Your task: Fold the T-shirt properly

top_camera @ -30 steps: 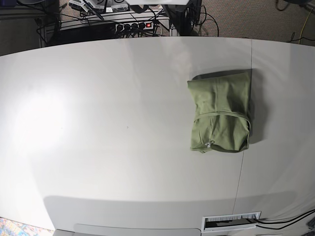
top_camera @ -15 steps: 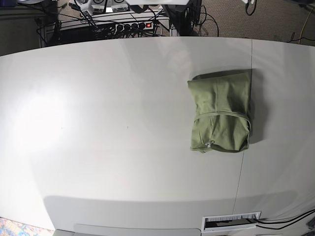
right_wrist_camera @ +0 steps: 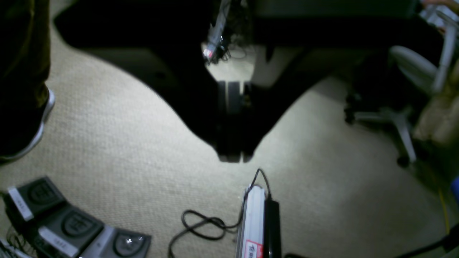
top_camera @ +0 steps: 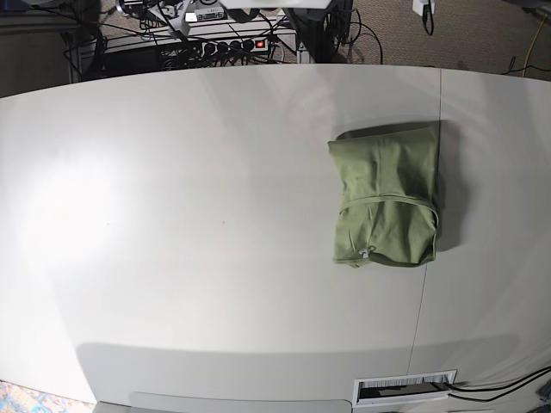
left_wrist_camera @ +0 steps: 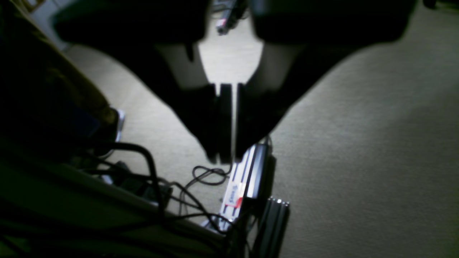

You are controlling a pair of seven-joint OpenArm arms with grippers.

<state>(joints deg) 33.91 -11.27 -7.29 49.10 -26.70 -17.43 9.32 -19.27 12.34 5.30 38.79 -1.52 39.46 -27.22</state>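
White table [top_camera: 172,215] bears the folded T-shirt [top_camera: 386,196]; both clenched pincers [left_wrist_camera: 226,157] [right_wrist_camera: 231,157] hang over carpet elsewhere.

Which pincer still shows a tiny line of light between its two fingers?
The left pincer: a thin bright slit runs between its dark fingers. The right pincer shows no such slit; its fingers look pressed together. Neither holds anything.

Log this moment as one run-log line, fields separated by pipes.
T-shirt: folded, on table | left pincer: shut, empty, over carpet | right pincer: shut, empty, over carpet
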